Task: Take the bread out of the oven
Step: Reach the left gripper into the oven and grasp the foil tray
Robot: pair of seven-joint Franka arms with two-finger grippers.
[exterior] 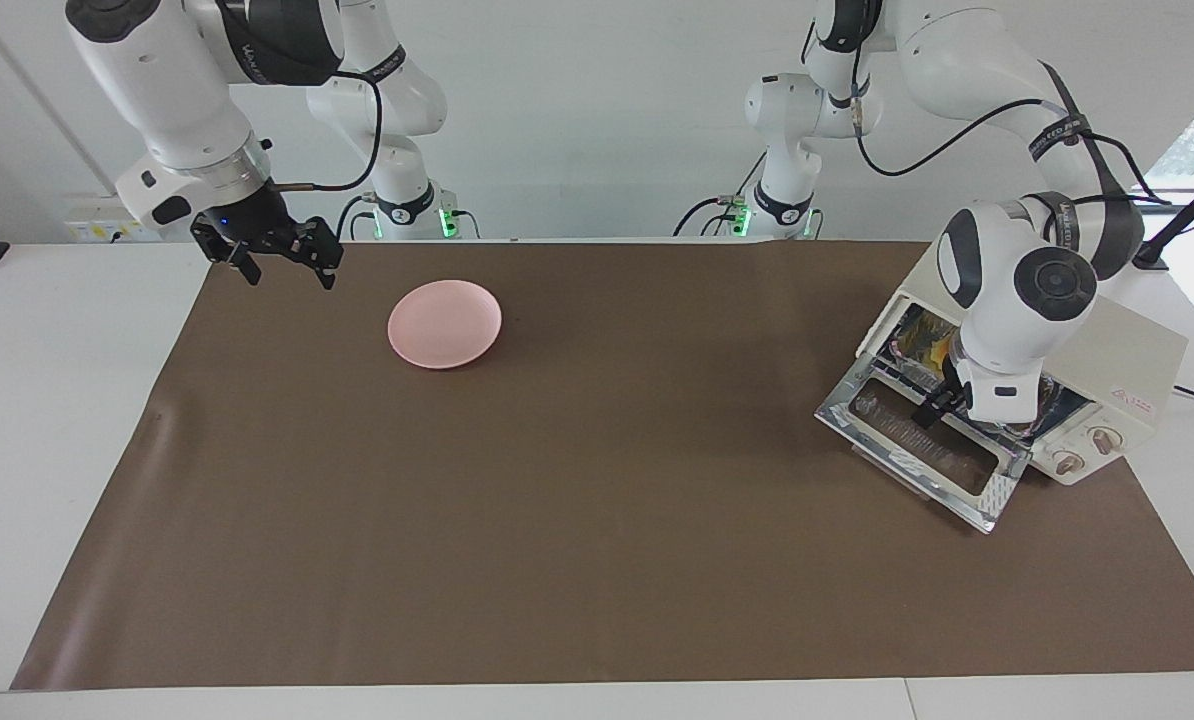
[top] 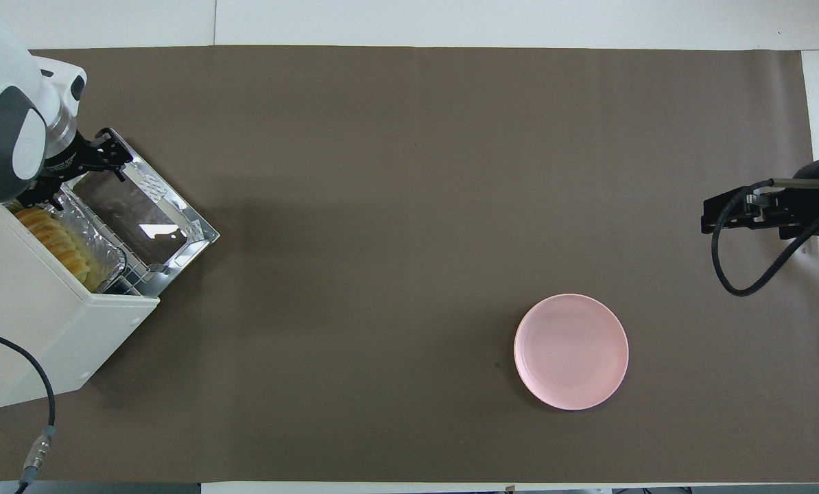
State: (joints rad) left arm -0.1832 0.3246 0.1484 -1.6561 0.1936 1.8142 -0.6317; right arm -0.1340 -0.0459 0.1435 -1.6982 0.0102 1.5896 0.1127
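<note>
The cream-white oven (exterior: pixel 1127 350) stands at the left arm's end of the table, its glass door (exterior: pixel 917 445) dropped open. In the overhead view the oven (top: pixel 32 322) holds the golden ridged bread (top: pixel 53 240) in a crinkled foil tray (top: pixel 104 252) on the rack. My left gripper (exterior: pixel 942 400) hangs open, low at the oven's mouth, over the tray's end farther from the robots (top: pixel 70 175), holding nothing. In the facing view the left arm hides most of the bread. My right gripper (exterior: pixel 282 262) waits open and empty above the mat's edge (top: pixel 745 213).
A round pink plate (exterior: pixel 445 323) lies on the brown mat toward the right arm's end (top: pixel 571 351). The open oven door (top: pixel 142 216) juts out over the mat. A power cable (top: pixel 39 425) runs from the oven off to the side.
</note>
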